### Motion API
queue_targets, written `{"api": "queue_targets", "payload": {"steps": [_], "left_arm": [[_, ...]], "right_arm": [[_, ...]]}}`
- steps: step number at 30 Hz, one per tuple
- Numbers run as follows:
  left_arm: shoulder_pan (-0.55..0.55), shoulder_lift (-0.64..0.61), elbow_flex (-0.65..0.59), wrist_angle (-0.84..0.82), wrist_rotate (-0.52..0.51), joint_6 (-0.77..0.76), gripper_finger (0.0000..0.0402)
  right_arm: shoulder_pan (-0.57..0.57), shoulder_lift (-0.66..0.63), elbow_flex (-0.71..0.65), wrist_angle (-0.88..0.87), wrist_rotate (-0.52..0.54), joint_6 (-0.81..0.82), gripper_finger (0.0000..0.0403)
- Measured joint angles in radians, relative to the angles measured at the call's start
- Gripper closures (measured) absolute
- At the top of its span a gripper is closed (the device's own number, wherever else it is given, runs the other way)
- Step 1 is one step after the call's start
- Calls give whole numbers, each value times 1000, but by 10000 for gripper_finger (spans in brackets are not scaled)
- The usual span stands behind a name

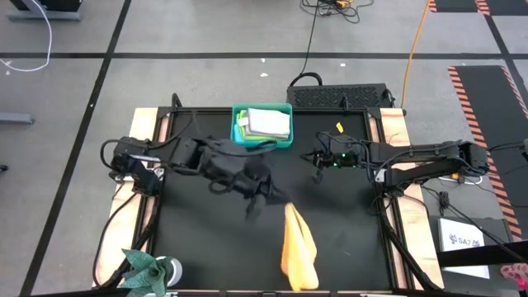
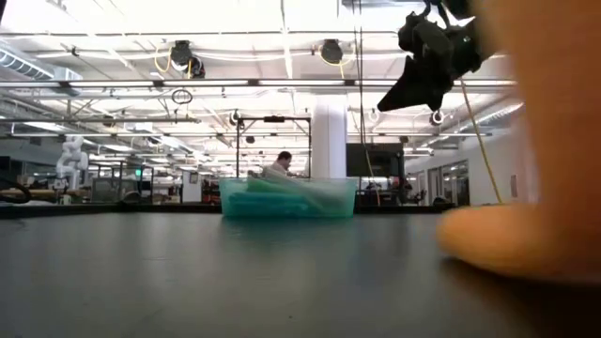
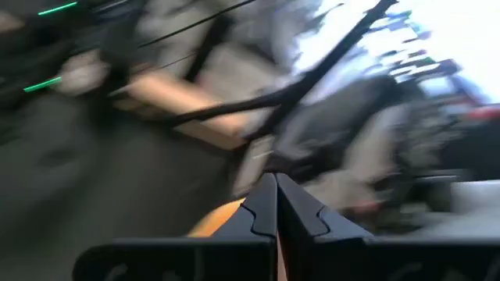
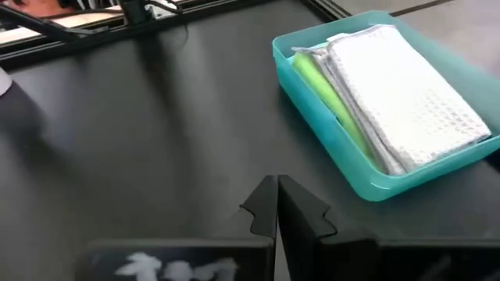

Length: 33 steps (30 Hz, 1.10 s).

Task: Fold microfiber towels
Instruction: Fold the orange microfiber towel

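Centrally placed at the far edge of the black table (image 1: 206, 247): the teal bin (image 1: 262, 140), taken as landmark. Inside the bin, stacked folded towels, the light grey towel (image 4: 406, 86) on top and the lime green towel (image 4: 324, 86) showing along 1 side beneath it.

Nearer the front edge than the bin and slightly to its right: the orange-yellow towel (image 1: 299, 252), drawn out into a long narrow shape, its upper end rising toward the left gripper (image 1: 264, 198). Left gripper hanging in front of the bin, between bin and towel, fingers (image 3: 262, 207) pressed together with orange cloth showing at their base; cannot tell whether the cloth is actually pinched.

To the right of the bin, level with its front wall: the right gripper (image 1: 318, 158), above bare table, fingers (image 4: 266, 204) together, holding nothing, pointed toward the bin.

Seen from table height: orange cloth filling the right side and blocking that part of the table, 1 dark gripper (image 2: 427, 66) up high, the bin beyond, and a person (image 2: 280, 165) seated far behind it.

At the front-left corner, well away from the bin: a teal-green crumpled thing (image 1: 147, 268), kind not clear. Right of the table: a white paper (image 1: 462, 235).
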Motion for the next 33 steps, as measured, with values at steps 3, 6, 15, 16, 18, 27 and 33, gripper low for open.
{"api": "queue_targets", "payload": {"steps": [3,6,15,16,18,27,33], "left_arm": [[38,6,0,-197,-105,0,401],[81,16,-2,-398,-179,-29,401],[147,28,-17,-658,-147,-80,401],[148,29,-18,-662,-147,-80,401],[149,30,-18,-661,-147,-76,401],[149,29,-18,-613,-148,-69,401],[155,29,-18,-493,-212,-7,401]], "right_arm": [[0,0,0,-4,-35,7,399],[1,0,0,-12,-70,25,399],[89,13,-21,-31,-152,140,399],[112,19,-31,-31,-156,156,399],[159,43,-43,-29,-155,181,399],[257,250,-61,339,-157,215,399],[256,392,-61,546,-245,264,399]]}}
